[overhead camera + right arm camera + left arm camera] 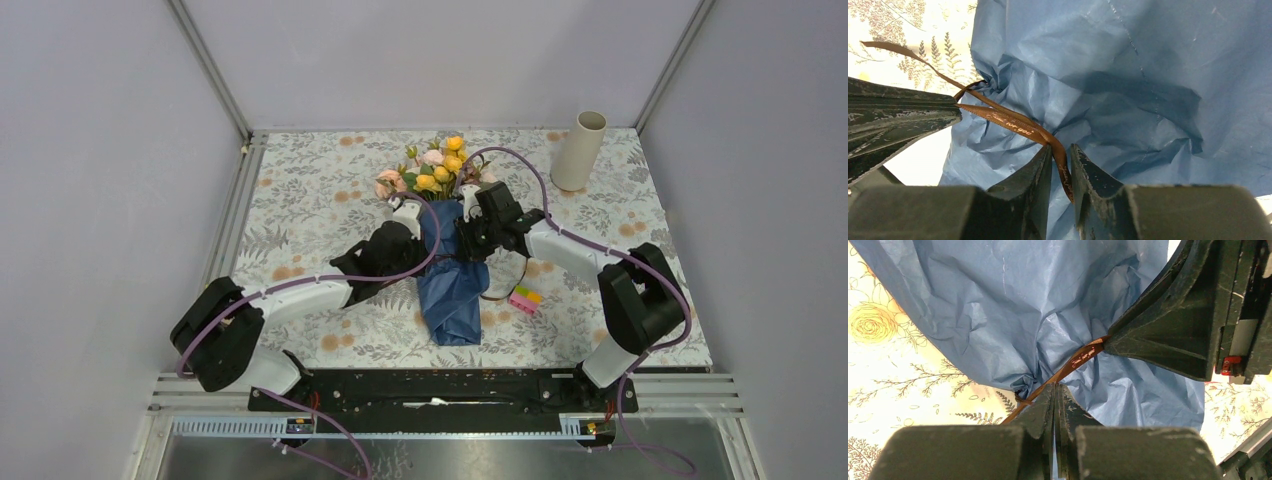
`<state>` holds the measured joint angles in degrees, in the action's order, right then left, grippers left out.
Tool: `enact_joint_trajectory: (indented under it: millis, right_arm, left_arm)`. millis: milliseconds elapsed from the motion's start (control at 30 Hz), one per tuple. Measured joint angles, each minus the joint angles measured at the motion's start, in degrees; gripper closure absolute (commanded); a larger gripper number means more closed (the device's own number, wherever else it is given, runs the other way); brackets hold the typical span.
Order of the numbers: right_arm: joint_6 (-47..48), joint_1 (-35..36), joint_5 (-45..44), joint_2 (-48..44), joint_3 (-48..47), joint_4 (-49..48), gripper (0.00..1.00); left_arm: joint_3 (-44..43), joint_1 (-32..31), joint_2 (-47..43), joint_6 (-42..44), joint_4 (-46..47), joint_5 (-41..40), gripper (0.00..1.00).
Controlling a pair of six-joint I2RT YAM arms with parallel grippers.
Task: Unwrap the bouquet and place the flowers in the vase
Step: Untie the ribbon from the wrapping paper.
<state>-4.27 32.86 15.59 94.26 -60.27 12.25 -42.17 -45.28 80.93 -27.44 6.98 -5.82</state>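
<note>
Bouquet (pixel 447 235), one, lying flat in blue paper (pixel 452 290), flowers (pixel 435 170) at its far end, not yet unwrapped. Ribbon (pixel 1013 122), dark brown, tied round the bouquet's waist; pale script along it, seemingly ending "for you", the rest illegible. Left gripper (pixel 1054 390), at the bouquet's left flank, clenched on one ribbon tail. Right gripper (pixel 1060 155), at its right flank, jaws narrowly apart with the other tail between them; whether it is pinched, I cannot tell. Vase (pixel 578 150), upright, well apart, beyond the bouquet's right side. Step in hand, by my reckoning: untying. Next move calls for a firm pinch and an opposed pull to slip the knot.
</note>
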Motion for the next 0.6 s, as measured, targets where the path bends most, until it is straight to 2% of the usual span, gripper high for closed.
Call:
enact_joint_trajectory:
  millis: [200,600]
  right_arm:
    - [-0.1,0.0,0.1,0.2,0.0,-0.1,0.75]
    - [-2.1,0.0,2.8,-1.7,0.0,-0.3,0.65]
  left_arm:
    - [0.0,0.0,-0.3,0.0,0.0,-0.1,1.0]
    - [4.3,0.0,-1.5,-0.3,-0.6,-0.7,1.0]
